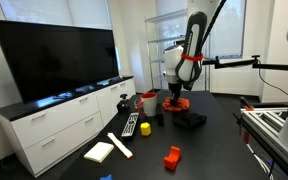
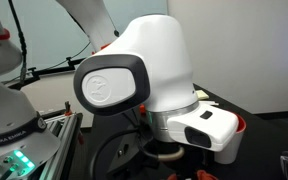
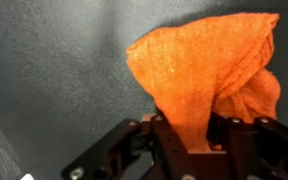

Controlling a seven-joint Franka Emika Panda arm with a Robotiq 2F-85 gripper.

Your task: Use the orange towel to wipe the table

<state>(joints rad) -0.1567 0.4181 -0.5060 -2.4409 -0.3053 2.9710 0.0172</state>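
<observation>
Viewing from the wrist, the orange towel (image 3: 204,60) is found clamped by a bunched fold between the jaws. Its remaining bulk is spread on the tabletop (image 3: 54,70) directly ahead, so wiping strokes are judged possible.

No legible text, labels, numbers or signs in any view, except "EMIKA" on the robot's base.

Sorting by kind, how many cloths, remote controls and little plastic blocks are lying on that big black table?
Cloths: 2, rumpled orange fabric towel, crumpled black cloth
Remote controls: 1, slim dark remote control
Little blocks: 3, red-orange blocky plastic object, small yellow block, small blue block
Total: 6
</observation>
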